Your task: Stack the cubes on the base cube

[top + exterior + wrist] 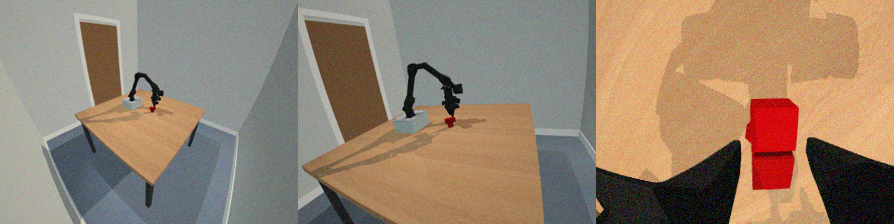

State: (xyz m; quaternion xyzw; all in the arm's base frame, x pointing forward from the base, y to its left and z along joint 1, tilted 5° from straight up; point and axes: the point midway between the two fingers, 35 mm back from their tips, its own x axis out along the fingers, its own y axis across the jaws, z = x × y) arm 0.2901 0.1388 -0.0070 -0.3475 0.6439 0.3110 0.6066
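Two red loose cubes sit side by side on the red base cube, a T shape in the top and exterior views. In the wrist view one loose cube is farther up the picture and the other loose cube lower, with a thin dark line between them. Both look about level. A bit of the base cube shows at the upper one's left; its rest is hidden, so the exact corners cannot be told. My gripper is open just above the cubes, its fingers apart from them on both sides.
The arm's pale box-shaped base stands on the wooden table, beside the cubes. The arm arches over from it. Shadows of the arm and gripper fall on the table around the cubes.
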